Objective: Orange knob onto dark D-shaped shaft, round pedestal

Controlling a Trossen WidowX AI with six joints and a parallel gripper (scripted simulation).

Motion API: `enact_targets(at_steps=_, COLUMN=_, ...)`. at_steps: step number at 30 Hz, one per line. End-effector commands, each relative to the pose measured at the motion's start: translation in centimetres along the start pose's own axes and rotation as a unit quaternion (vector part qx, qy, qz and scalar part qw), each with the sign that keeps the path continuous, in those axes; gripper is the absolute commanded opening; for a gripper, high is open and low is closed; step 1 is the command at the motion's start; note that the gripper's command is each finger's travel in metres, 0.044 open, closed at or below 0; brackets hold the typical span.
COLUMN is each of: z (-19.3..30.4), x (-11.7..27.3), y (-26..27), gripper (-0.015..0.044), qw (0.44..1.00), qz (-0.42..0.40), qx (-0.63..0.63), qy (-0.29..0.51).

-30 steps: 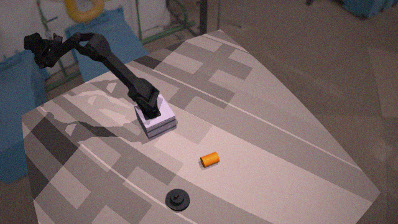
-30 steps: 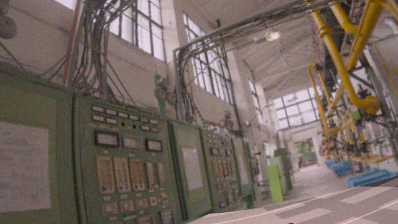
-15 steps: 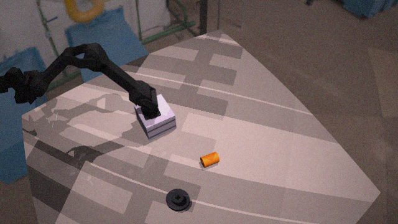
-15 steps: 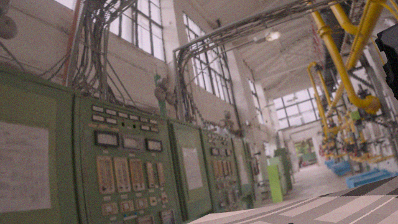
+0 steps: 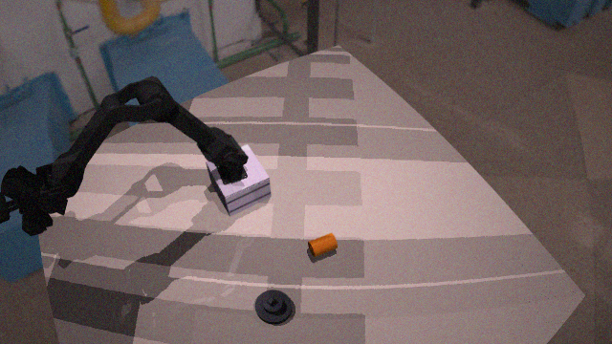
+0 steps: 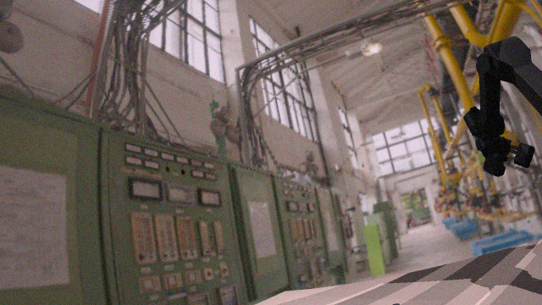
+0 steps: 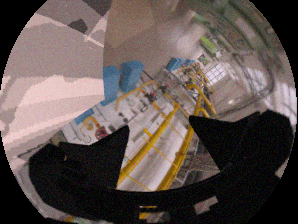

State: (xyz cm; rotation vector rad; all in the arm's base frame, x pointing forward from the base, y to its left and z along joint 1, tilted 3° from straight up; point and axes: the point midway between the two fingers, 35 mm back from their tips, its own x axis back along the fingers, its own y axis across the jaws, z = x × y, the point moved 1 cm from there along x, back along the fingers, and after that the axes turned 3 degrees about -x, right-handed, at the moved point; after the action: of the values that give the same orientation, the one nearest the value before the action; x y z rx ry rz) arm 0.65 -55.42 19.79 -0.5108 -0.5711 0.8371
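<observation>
The orange knob [image 5: 323, 245] lies on its side on the table in the top view, right of the middle. Its hole cannot be made out. The dark round pedestal [image 5: 262, 313] stands nearer the bottom edge, left of and below the knob, with the short dark shaft [image 5: 273, 301] upright at its centre. The shaft's flat side cannot be seen. My gripper [image 5: 19, 218] [image 6: 510, 162] [image 7: 158, 123] is open and empty, held in the air at the far left of the top view, far from both. The wrist view shows neither knob nor pedestal.
The arm's base stands on a pale layered block [image 5: 255, 169] on the table [image 5: 421, 201], up and left of the knob. The table's right edge runs diagonally down to a corner at lower right. The exterior view shows mostly green cabinets [image 6: 178, 237] and yellow pipes.
</observation>
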Motion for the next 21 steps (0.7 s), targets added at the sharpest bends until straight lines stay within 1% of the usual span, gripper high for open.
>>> enact_targets(at_steps=1, z=-5.1, x=4.6, y=-2.5, gripper=0.0440, qw=0.997, qz=0.035, qx=-0.002, qy=-0.073)
enact_targets(at_steps=11, z=-15.3, x=16.8, y=-4.7, gripper=0.0440, qw=0.970, qz=0.082, qx=0.017, qy=-0.230)
enact_targets(at_steps=16, z=-19.4, x=23.7, y=-4.3, gripper=0.0440, qw=0.947, qz=0.093, qx=0.034, qy=-0.306)
enact_targets(at_steps=21, z=-22.6, x=30.9, y=-2.6, gripper=0.0440, qw=0.920, qz=0.095, qx=0.054, qy=-0.376)
